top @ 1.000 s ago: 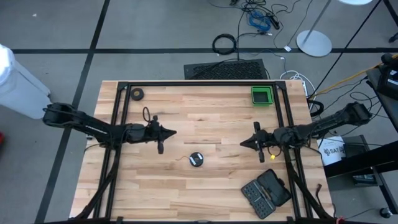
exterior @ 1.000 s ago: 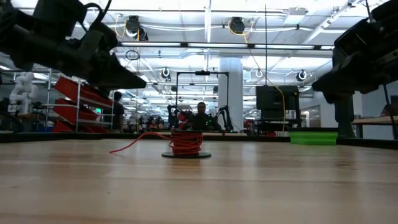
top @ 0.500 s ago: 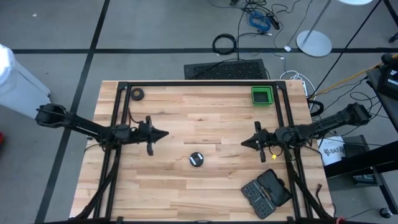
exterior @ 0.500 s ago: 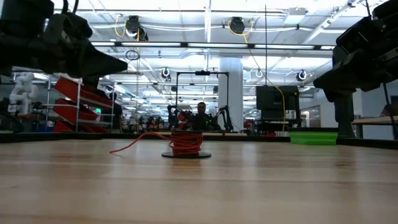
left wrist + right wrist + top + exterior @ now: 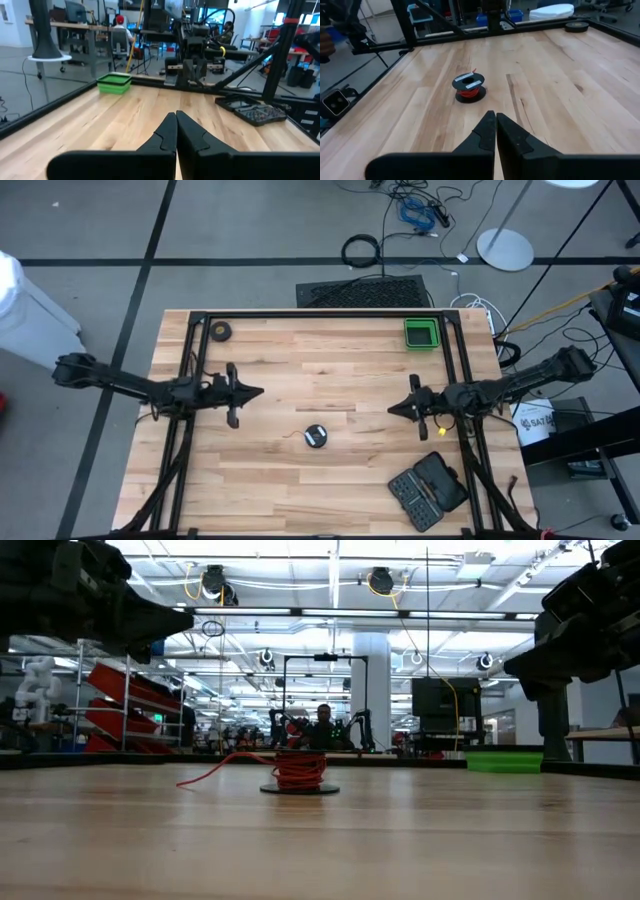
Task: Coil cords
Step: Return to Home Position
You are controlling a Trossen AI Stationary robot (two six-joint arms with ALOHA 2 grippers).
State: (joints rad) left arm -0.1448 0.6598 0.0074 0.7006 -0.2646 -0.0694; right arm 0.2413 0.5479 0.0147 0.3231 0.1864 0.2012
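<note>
From above, the cords point(image 5: 315, 437), wound into a small round bundle, sit on the wooden bench point(image 5: 330, 370) a little nearer than its middle, between the two arms and apart from both. The left gripper point(image 5: 258, 392) hovers to their left, the right gripper point(image 5: 392, 409) to their right. At bench level, the red coil stands upright, one loose end trailing left. In the wrist views, each gripper's fingers are pressed together with nothing between them; the right one faces the cords.
</note>
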